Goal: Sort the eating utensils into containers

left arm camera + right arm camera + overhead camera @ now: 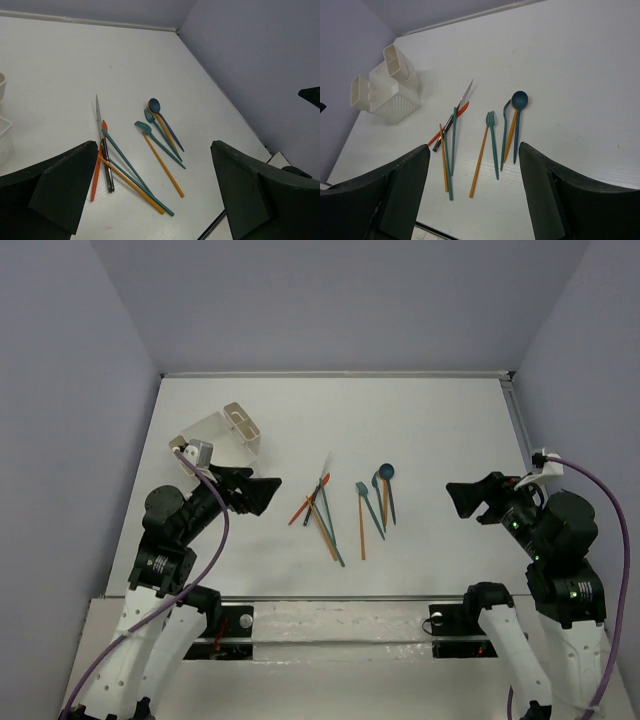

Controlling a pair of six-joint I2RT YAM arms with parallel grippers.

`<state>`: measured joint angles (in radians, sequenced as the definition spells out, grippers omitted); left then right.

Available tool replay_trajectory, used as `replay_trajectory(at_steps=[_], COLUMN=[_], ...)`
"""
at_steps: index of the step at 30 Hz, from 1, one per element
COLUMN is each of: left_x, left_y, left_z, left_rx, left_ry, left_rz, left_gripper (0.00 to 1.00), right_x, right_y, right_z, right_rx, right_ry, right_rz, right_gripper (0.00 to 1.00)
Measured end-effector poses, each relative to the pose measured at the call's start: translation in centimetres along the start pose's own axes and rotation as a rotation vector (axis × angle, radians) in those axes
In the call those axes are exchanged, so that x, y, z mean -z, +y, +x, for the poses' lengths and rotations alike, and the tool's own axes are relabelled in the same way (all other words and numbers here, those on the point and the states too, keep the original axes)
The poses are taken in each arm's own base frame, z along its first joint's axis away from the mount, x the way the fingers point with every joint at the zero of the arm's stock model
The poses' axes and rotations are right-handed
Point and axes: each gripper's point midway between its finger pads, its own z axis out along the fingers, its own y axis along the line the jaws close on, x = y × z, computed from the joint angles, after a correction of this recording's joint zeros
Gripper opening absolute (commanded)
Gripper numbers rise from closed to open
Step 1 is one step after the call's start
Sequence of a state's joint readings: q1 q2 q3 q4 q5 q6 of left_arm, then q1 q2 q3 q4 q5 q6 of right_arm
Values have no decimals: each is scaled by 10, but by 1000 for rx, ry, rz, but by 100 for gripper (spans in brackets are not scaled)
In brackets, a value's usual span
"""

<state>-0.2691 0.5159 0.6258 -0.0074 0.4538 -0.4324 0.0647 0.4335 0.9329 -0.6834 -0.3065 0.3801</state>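
Observation:
The eating utensils lie mid-table in two loose groups. A crossed pile of orange, red and teal sticks (322, 512) with a dark-handled knife (107, 172) lies to the left. To its right are a teal fork (367, 500), an orange stick (480, 162) and a dark teal spoon (386, 472). The white container (236, 430) stands tilted at the back left. My left gripper (268, 494) hovers open just left of the pile, holding nothing. My right gripper (462, 500) hovers open, right of the spoon, also holding nothing.
Grey walls close in the white table on three sides, with a raised rim (519, 420) along the right. A clear rail (340, 598) runs along the near edge by the arm bases. Purple cables loop off both wrists.

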Motion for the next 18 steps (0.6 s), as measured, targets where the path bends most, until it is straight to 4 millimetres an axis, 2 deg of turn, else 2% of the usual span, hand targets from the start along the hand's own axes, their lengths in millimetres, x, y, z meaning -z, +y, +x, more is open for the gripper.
replay_trajectory(at_steps=[2, 4, 6, 7, 9, 12, 15, 17, 18], left_x=[-1, -1, -1, -1, -2, -9, -21, -30, -34], left_y=[2, 4, 5, 4, 3, 1, 3, 2, 4], left_z=[1, 2, 1, 1, -1, 0, 28, 58, 67], left_rx=[7, 18, 33, 41, 64, 113, 191, 228, 235], left_ry=[5, 7, 2, 0, -7, -17, 49, 136, 152], left_rz=[-11, -22, -29, -29, -28, -6, -13, -34, -64], left_gripper=[99, 92, 77, 64, 45, 34, 29, 29, 29], right_x=[0, 0, 0, -1, -2, -6, -14, -20, -24], right_y=[1, 1, 1, 1, 0, -4, -10, -14, -18], right_z=[0, 1, 1, 1, 3, 12, 27, 37, 45], right_rx=[0, 1, 2, 2, 0, -14, -41, -57, -68], right_ry=[2, 3, 5, 7, 12, 38, 84, 117, 143], right_rz=[-4, -5, -5, -6, -6, -2, 4, 7, 12], right_gripper=[77, 77, 77, 76, 76, 75, 74, 74, 73])
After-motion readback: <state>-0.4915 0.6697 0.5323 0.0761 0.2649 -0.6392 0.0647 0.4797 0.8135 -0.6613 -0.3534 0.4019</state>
